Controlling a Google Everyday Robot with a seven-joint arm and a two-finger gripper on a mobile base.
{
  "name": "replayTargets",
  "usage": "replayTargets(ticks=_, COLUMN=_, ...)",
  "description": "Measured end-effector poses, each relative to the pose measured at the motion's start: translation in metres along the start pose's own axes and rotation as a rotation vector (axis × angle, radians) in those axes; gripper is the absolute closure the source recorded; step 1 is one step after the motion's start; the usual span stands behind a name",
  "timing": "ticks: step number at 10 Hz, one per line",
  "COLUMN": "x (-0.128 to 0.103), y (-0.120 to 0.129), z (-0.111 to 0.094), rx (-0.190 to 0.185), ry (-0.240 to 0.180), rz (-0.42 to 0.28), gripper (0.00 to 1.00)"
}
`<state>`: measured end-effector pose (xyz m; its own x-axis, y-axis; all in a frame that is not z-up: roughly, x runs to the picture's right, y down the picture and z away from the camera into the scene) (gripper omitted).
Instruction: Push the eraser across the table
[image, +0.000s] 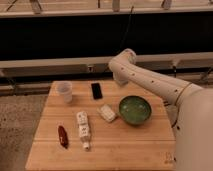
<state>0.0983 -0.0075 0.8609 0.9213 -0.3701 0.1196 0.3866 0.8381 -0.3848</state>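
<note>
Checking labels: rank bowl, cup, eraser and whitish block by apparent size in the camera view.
1. green bowl
2. clear cup
3. eraser and whitish block: alike, unranked
The gripper: at table's far edge, right of eraser.
</note>
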Motion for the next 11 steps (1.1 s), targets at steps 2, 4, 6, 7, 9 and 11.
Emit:
replayTargets(ticks=2, x=0.002, y=-0.002, z=0.006, rx=-0.003, ry=0.000, rz=-0.004, gripper=0.98)
replayTargets(ticks=4, x=-0.008, y=-0.010, z=0.021, rx=-0.009, ry=-0.007, rz=-0.025, gripper=0.98)
replayTargets(ticks=6, x=-0.011, y=-0.014, z=0.030, rx=-0.011, ry=-0.010, rz=-0.037, gripper=0.98)
replayTargets(ticks=7, x=-0.009, y=-0.016, z=0.034, rx=-0.012, ry=-0.012, rz=-0.043, gripper=0.98)
replayTargets(ticks=9, x=-0.017, y=-0.018, z=0.048, rx=-0.026, ry=-0.026, rz=-0.060, gripper=0.98)
replayTargets(ticks=11, x=-0.021, y=-0.018, z=0.062, rx=-0.034, ry=-0.037, rz=-0.075, gripper=0.98)
